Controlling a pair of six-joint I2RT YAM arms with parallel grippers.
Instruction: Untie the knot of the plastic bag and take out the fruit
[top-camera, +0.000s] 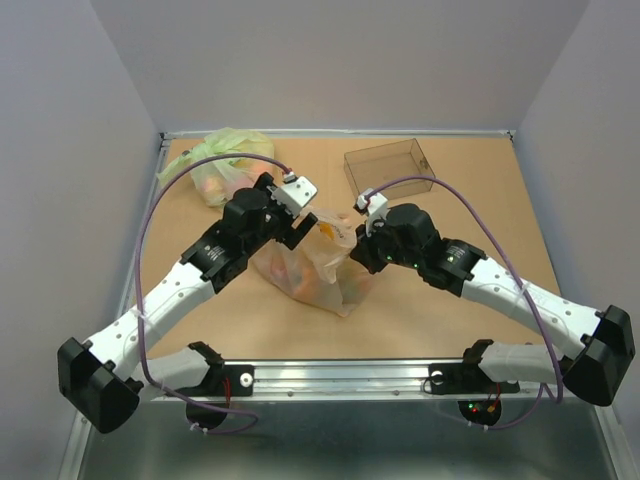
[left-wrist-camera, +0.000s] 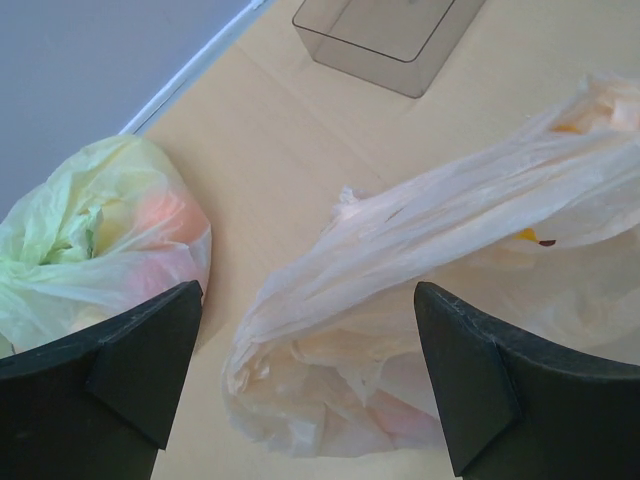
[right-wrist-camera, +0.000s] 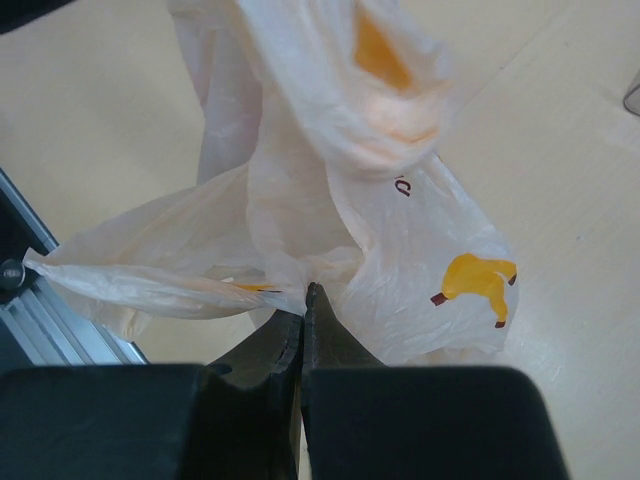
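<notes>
The pale peach plastic bag (top-camera: 322, 268) lies mid-table between both arms. Fruit shows through its film only as orange blurs (top-camera: 305, 285). My left gripper (top-camera: 297, 230) is open and hovers over the bag's left side. In the left wrist view its fingers (left-wrist-camera: 150, 350) stand wide apart with crumpled film (left-wrist-camera: 330, 340) between them, not touching. My right gripper (right-wrist-camera: 304, 292) is shut on a bunch of the bag's film (right-wrist-camera: 320, 262), pulled taut. One stretched handle (right-wrist-camera: 130, 280) runs left from it. I cannot tell whether that bunch is the knot. A banana print (right-wrist-camera: 478, 282) marks the bag.
A light-green bag (top-camera: 225, 162) with pinkish fruit sits at the back left, also in the left wrist view (left-wrist-camera: 90, 235). A clear box (top-camera: 388, 165) stands at the back right, also in the left wrist view (left-wrist-camera: 385, 30). The metal rail (top-camera: 340, 378) lines the near edge.
</notes>
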